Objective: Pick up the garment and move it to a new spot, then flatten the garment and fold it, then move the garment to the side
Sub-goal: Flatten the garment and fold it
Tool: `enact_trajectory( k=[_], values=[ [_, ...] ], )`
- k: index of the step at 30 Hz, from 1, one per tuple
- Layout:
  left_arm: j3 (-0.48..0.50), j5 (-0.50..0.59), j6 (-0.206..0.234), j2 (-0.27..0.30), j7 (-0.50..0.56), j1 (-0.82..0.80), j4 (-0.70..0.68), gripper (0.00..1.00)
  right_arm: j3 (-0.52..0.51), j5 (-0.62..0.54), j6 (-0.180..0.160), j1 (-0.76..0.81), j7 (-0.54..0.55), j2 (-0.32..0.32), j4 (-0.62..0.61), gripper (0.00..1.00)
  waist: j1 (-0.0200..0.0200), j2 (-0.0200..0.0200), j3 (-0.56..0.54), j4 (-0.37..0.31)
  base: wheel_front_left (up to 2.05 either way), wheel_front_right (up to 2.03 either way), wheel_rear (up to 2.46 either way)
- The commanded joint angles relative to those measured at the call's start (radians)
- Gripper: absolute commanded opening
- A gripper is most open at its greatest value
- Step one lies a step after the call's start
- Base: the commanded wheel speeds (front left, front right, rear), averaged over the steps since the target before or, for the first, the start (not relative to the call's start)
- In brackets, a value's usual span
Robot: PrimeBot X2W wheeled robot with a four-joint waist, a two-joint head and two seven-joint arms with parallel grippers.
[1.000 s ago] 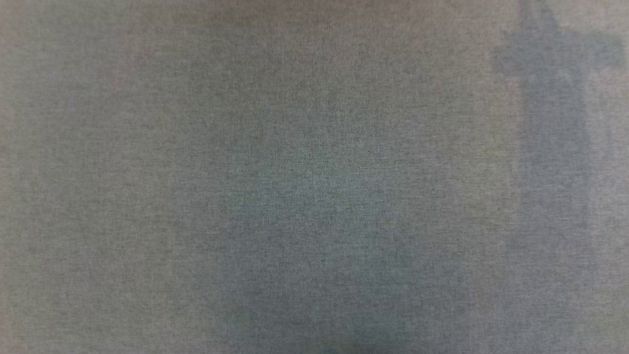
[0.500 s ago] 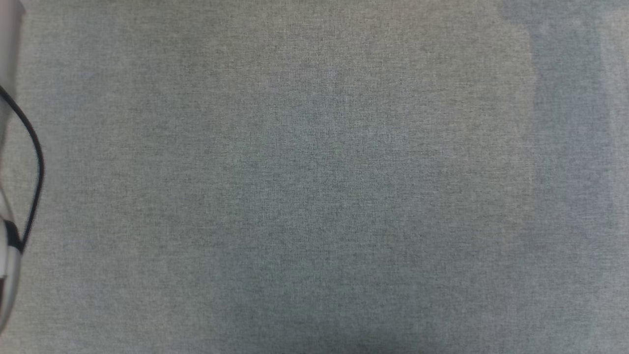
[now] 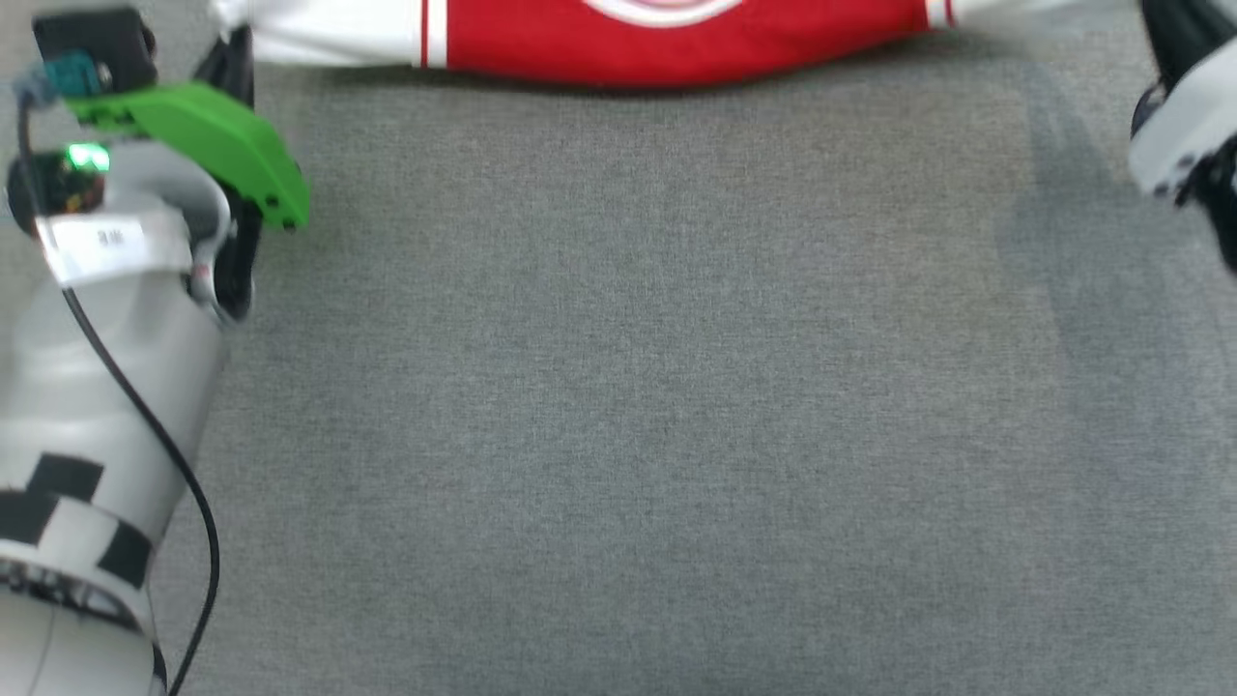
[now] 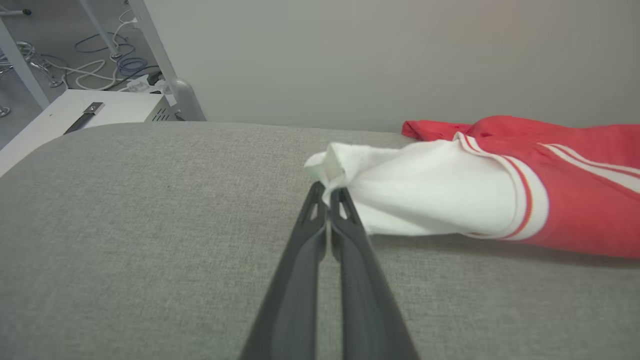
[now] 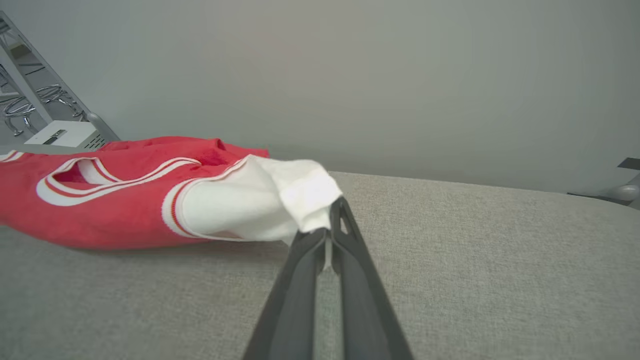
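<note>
– Question: what is new in the head view?

– Half a second ago it held bare grey cloth and a sliver of pale arm at the left edge. Now the garment (image 3: 667, 43) runs along the top edge, red between white. The left forearm (image 3: 87, 406) fills the left side and the right wrist (image 3: 1179, 135) sits at the upper right. The camera may have tilted too; I cannot separate that from the arms' own travel.

– What does that mean for the task?

– My reading is that the shirt is being lowered by both sleeves onto the grey surface (image 3: 618, 387) at its new spot. Flattening and folding are not yet done.

– Where does it lie relative to the grippers?

– The left gripper (image 4: 327, 192) is pinched together on the tip of one white sleeve (image 4: 425, 200). The right gripper (image 5: 331, 222) is clamped likewise on the other sleeve (image 5: 240, 205). The red body stretches between them, just beyond the fingertips.

– Is it lifted?

– The sleeve tips are raised slightly, but the body appears to rest on the cloth.
</note>
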Motion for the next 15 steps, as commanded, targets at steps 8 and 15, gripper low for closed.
enact_trajectory(
  k=[8, 15],
  values=[
    [0.014, 0.002, 0.077, 0.062, -0.028, 0.296, -0.202, 0.00, -0.076, 0.040, -0.002, 0.324, -0.040, -0.034, -0.142, 0.00, -0.0001, 0.0000, -0.148, 0.004, 0.00, 0.00, 0.00],
    [0.058, -0.055, 0.163, 0.118, -0.021, 0.546, -0.423, 0.00, -0.198, -0.003, -0.002, 0.564, 0.000, -0.002, -0.239, 0.00, -0.0001, 0.0000, -0.250, 0.002, 0.00, 0.00, 0.00]
  ],
)
